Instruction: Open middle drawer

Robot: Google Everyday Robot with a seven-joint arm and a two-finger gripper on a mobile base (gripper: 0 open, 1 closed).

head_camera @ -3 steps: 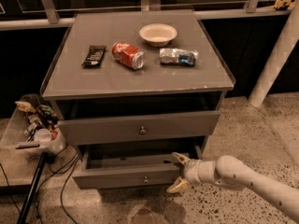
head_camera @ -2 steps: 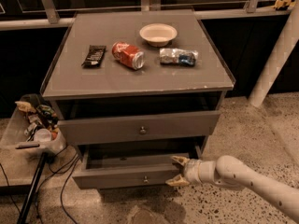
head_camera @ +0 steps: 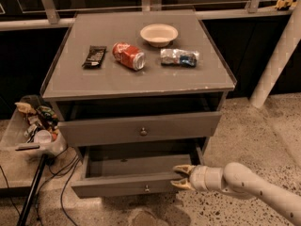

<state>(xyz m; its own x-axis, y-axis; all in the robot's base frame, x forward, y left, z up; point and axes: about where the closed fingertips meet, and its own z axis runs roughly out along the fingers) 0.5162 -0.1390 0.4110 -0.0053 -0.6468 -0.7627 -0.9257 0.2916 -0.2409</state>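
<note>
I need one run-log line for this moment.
middle drawer: pulled out, tray visible | end effector: at drawer front's right end

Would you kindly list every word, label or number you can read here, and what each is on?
No text reads clearly.
Red soda can: white lettering, blurred.
Black snack wrapper: pale print, unreadable.
Blue and silver crumpled packet: unreadable.
Gripper, at the right end of the pulled-out grey drawer: unmarked.
</note>
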